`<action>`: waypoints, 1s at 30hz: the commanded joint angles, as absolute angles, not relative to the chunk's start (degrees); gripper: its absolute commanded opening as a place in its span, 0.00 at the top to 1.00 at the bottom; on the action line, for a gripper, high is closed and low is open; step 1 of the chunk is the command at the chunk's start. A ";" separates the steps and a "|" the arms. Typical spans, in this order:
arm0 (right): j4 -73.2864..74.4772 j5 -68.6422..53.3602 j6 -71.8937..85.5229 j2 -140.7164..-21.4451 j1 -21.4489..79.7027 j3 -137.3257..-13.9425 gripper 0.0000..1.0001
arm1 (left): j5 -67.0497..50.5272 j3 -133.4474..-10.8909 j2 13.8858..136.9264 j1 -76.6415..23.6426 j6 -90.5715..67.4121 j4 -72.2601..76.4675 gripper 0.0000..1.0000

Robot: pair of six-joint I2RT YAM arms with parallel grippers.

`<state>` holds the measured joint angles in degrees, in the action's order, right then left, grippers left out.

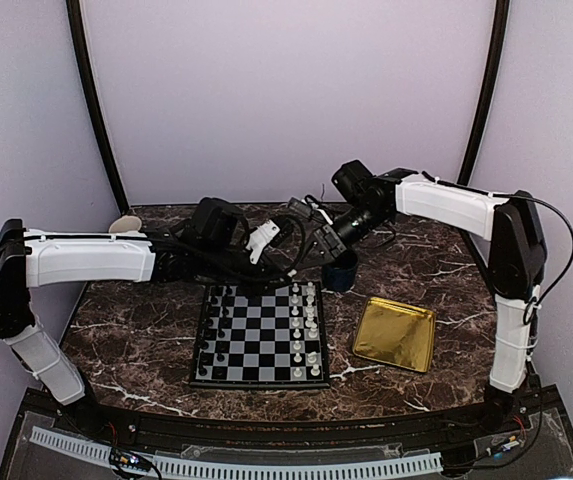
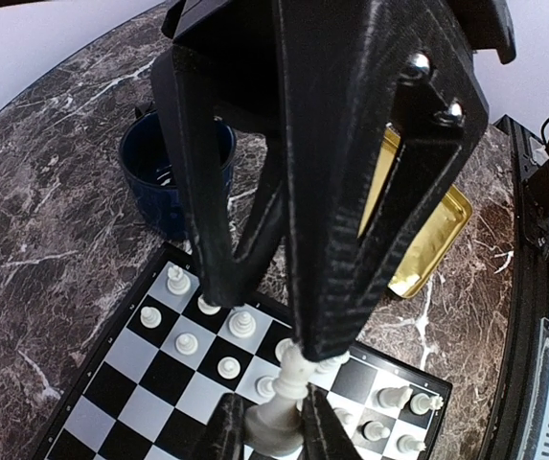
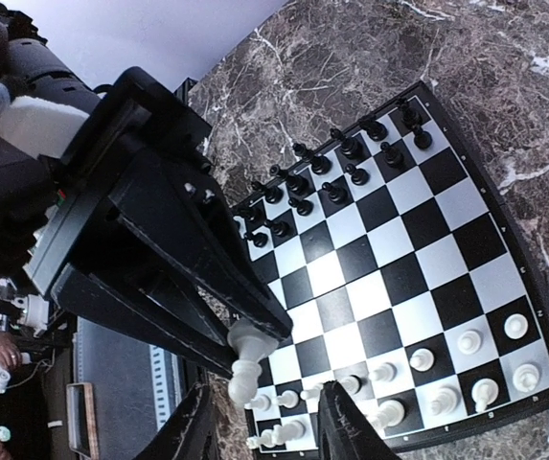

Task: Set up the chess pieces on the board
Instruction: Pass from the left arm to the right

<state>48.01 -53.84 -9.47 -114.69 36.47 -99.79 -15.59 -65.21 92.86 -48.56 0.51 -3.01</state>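
Note:
My left gripper [image 2: 274, 426] is shut on the base of a cream-white chess piece [image 2: 291, 379], held in the air above the board [image 1: 259, 383]. In the right wrist view that piece [image 3: 247, 359] hangs from the left gripper's fingers [image 3: 188, 259]. Its head lies between the jaws of my right gripper [image 3: 264, 426], which stand apart with a gap on each side. Both grippers meet over the board's far edge [image 1: 301, 240]. Several white pieces [image 1: 308, 320] stand along the board's right side.
Black pieces [image 1: 216, 320] fill the board's left columns. A dark blue cup [image 1: 341, 270] stands just beyond the board's far right corner. A shiny gold tray [image 1: 394, 332] lies to the right of the board on the marble table [image 1: 136, 340].

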 commanded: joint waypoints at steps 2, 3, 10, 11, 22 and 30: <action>47.17 -58.27 -7.56 -115.11 37.10 -101.60 0.64 | -15.23 -64.20 90.29 -48.78 -0.38 -1.00 0.84; 47.01 -58.39 -7.39 -115.20 37.17 -101.60 0.64 | -15.21 -64.10 90.26 -48.78 -0.44 -0.85 0.84; 47.11 -59.29 -6.90 -116.52 38.09 -102.12 0.69 | -14.97 -63.43 89.79 -48.78 -0.70 -0.15 0.83; 47.19 -59.40 -6.89 -116.62 38.24 -102.20 0.70 | -14.91 -63.31 89.72 -48.78 -0.74 -0.05 0.83; 46.65 -58.43 -5.93 -117.37 38.66 -101.71 0.73 | -14.61 -62.51 89.31 -48.78 -1.07 0.75 0.83; 46.41 -58.88 -5.80 -117.97 38.67 -101.69 0.84 | -15.12 -62.27 89.43 -48.78 -1.32 1.14 0.83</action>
